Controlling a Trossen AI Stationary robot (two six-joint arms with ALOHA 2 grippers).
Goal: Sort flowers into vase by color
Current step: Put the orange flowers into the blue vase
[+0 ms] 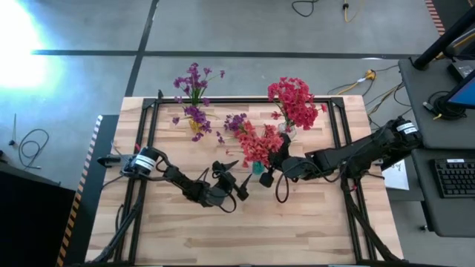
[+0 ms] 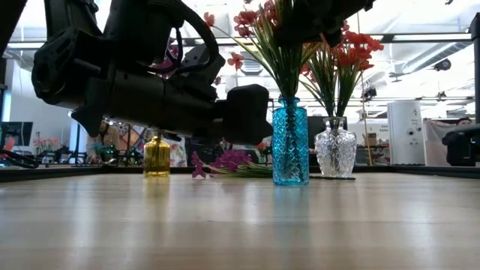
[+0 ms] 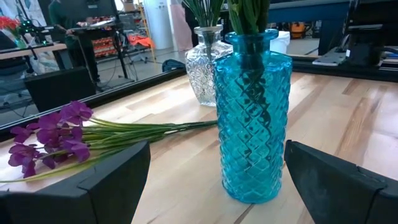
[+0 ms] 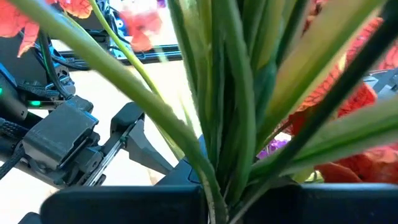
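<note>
Pincer of the right arm (image 1: 280, 165) hangs above the blue vase (image 2: 289, 141), pressed together on the green stems (image 4: 217, 106) of the red flowers (image 1: 260, 142) standing in that vase. Left pincer (image 1: 236, 181) sits low on the bench (image 1: 297, 230) just beside the blue vase, fingers (image 3: 93, 186) spread wide with nothing between them. Behind the blue vase stands a clear vase (image 2: 335, 148) with more red flowers (image 1: 295, 100). Purple flowers (image 3: 53, 134) lie flat on the bench beside the blue vase; a yellow vase (image 2: 157, 155) stands farther off.

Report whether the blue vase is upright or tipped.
Upright. The blue vase stands on its base on the table, with red flowers rising from its neck.
</note>
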